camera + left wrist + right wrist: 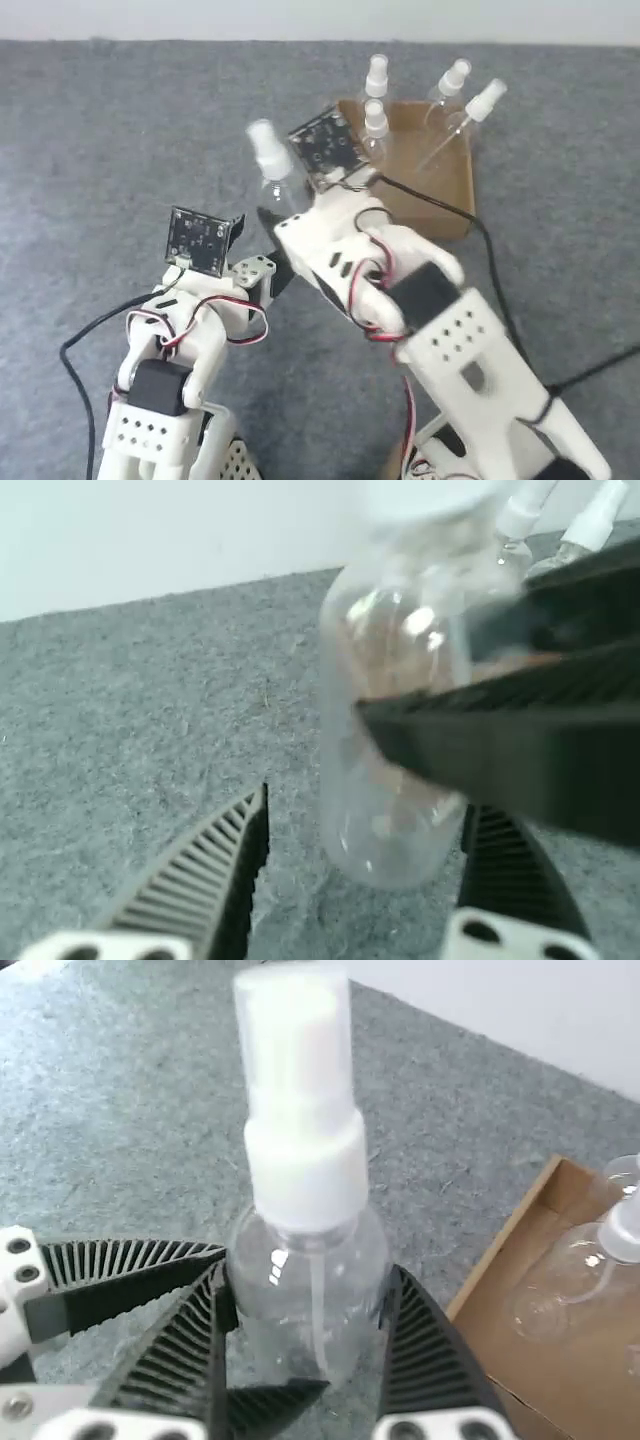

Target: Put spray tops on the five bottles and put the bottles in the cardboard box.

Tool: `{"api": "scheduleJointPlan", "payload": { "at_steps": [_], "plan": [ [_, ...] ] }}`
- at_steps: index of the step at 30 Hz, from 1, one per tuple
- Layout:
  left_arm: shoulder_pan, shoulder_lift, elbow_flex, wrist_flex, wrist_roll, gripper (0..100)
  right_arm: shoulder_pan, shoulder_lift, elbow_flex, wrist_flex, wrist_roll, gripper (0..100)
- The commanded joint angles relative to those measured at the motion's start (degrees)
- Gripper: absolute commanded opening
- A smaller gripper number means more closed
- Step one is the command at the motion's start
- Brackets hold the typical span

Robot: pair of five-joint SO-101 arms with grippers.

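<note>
One clear bottle [305, 1260], spray top [300, 1150] on, is clamped at its body by the right gripper [305, 1305], just left of the cardboard box [455, 195]. The left gripper [365, 810] gapes wide around its base. It looks light, slick and squashable; a gentle mid-body hold seems safest.

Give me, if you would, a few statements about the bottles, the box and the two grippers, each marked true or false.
1. The right gripper is shut on a bottle that has its spray top on. True.
2. The cardboard box is empty. False: four bottles are in it.
3. The left gripper is clamped on the bottle. False: its jaws stand open on either side of the bottle.
4. The four bottles all carry spray tops. True.
5. The held bottle is inside the box. False: it is held outside the box.
</note>
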Motion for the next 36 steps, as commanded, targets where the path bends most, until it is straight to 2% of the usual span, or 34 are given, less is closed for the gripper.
{"api": "scheduleJointPlan", "payload": {
  "at_steps": [1,5,14,36],
  "plan": [
    [-0.35,0.18,-0.13,-1.14,0.09,28,4.88,-6.73,-2.2,3.65,0.09,0.6],
    [-0.35,0.18,-0.04,-1.05,0.09,28,6.55,-7.87,4.66,0.57,3.25,0.6],
    [-0.35,0.18,2.07,-3.43,0.09,28,6.55,-12.18,18.9,-10.86,3.78,0.6],
    [-0.7,-0.18,3.12,-4.22,0.09,28,6.64,-12.7,26.55,-11.47,3.43,0.6]
  ]
}}
